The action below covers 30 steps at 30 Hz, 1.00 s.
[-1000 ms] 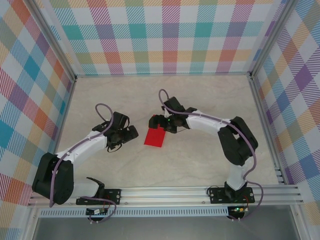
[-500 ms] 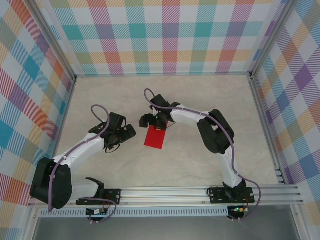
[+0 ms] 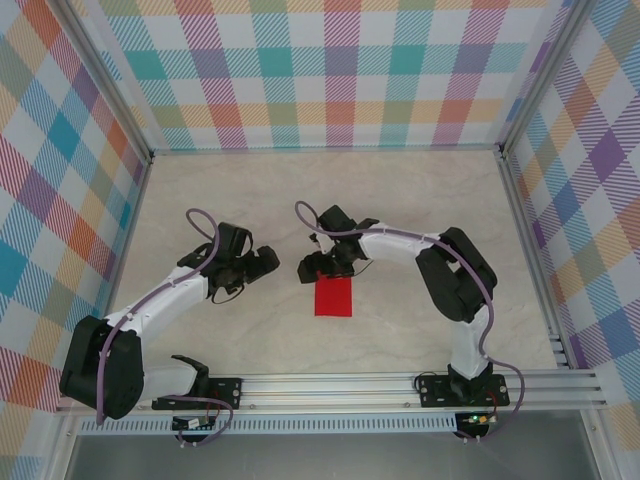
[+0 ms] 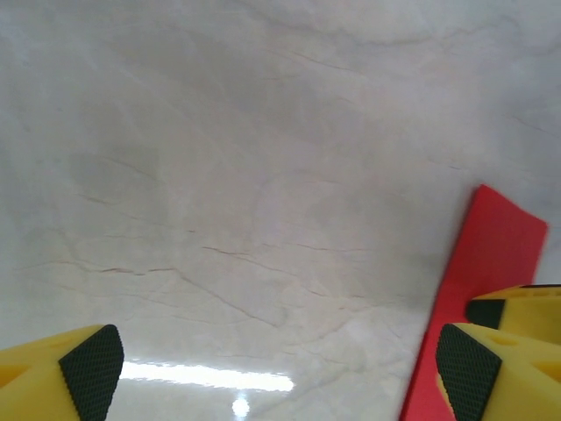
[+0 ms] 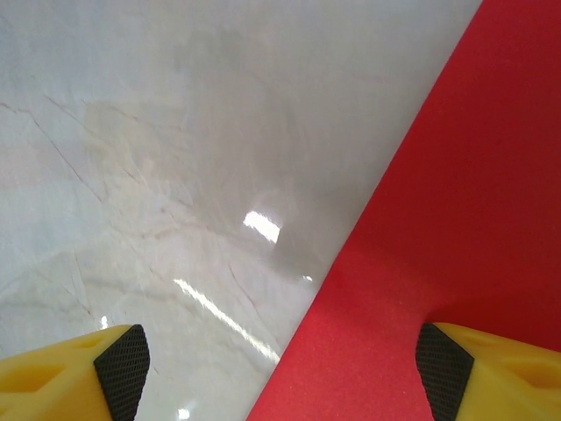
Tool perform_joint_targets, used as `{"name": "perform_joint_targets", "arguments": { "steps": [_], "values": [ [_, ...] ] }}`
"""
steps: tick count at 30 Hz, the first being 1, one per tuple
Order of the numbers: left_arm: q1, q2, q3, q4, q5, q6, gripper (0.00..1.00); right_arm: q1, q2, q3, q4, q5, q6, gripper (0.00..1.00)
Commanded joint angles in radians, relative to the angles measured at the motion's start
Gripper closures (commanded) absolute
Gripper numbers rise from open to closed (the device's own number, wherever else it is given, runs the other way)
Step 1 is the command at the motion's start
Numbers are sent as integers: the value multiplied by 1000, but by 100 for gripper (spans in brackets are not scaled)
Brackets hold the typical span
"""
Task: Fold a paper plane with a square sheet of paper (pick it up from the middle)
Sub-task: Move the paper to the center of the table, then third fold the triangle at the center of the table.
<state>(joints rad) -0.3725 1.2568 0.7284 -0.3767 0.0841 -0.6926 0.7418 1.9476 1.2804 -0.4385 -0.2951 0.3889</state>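
Observation:
The square sheet of paper [image 3: 334, 298], bright red, lies flat on the pale marble table near the middle. My right gripper [image 3: 312, 270] hangs low at its far left corner. In the right wrist view the right gripper [image 5: 280, 373] is open and straddles the paper's [image 5: 438, 219] left edge, one pad over the red and the other over bare table. My left gripper [image 3: 265, 262] is to the left of the sheet and apart from it. The left wrist view shows the left gripper [image 4: 279, 373] open over bare table, with the paper [image 4: 491, 263] past its right finger.
Plaid walls [image 3: 330, 90] close the table on the far side, left and right. An aluminium rail [image 3: 330, 385] with both arm bases runs along the near edge. Bare marble [image 3: 250, 200] stretches beyond and beside the arms.
The red sheet has slid right and toward the near edge and now sits square to the table. My right gripper has moved with it. The left gripper has edged slightly right.

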Motion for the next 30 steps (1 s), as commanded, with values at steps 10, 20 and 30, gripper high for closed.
{"name": "perform_joint_targets", "arguments": {
  "steps": [10, 20, 30],
  "values": [
    [-163, 192, 80, 335, 303, -27, 36, -84, -460, -365, 114, 113, 415, 12],
    [-241, 447, 216, 394, 349, -66, 63, -117, -539, -569, 201, -42, 585, 14],
    [-242, 552, 253, 314, 259, -68, 71, -117, -487, -634, 297, -165, 642, 20]
  ]
}}
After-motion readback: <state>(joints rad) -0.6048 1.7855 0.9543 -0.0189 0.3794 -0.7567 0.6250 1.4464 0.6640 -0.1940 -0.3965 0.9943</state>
